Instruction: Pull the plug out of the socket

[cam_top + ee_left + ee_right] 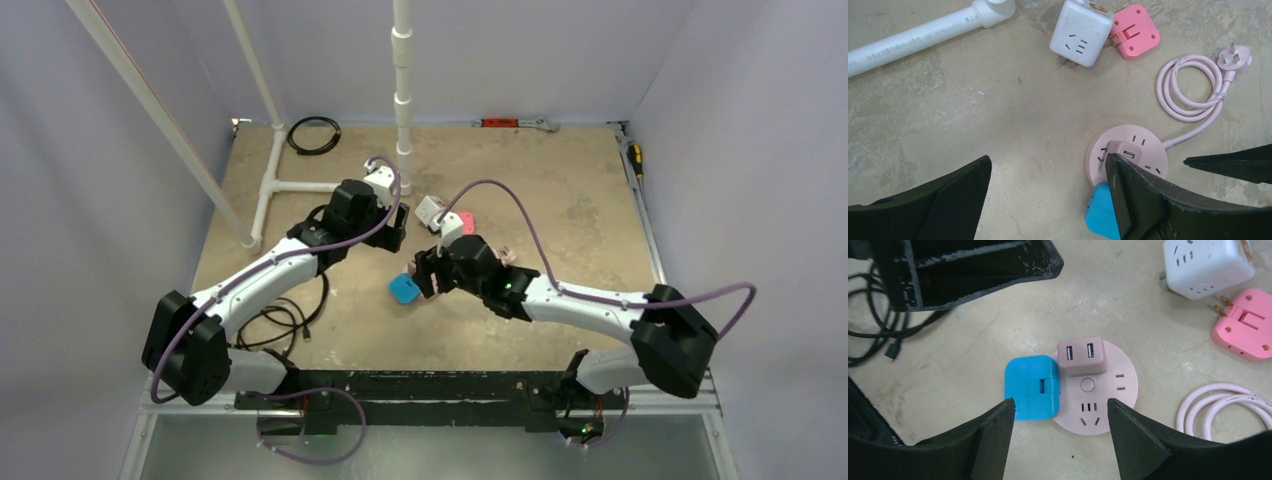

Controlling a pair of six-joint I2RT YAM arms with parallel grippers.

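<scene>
The socket is a flat round pale-pink disc lying on the table, also in the left wrist view. The plug, a small square pink block with two USB ports, sits on the socket's far edge. My right gripper hovers open above the socket's near side, nothing between its fingers. My left gripper is open over bare table left of the socket, its right finger hiding part of the disc. Seen from above, both grippers meet mid-table and the socket is hidden.
A blue square block lies against the socket's left side. A white cube adapter and a pink square adapter lie beyond. The socket's coiled pink cord lies to the right. A white pipe and black cables lie to the left.
</scene>
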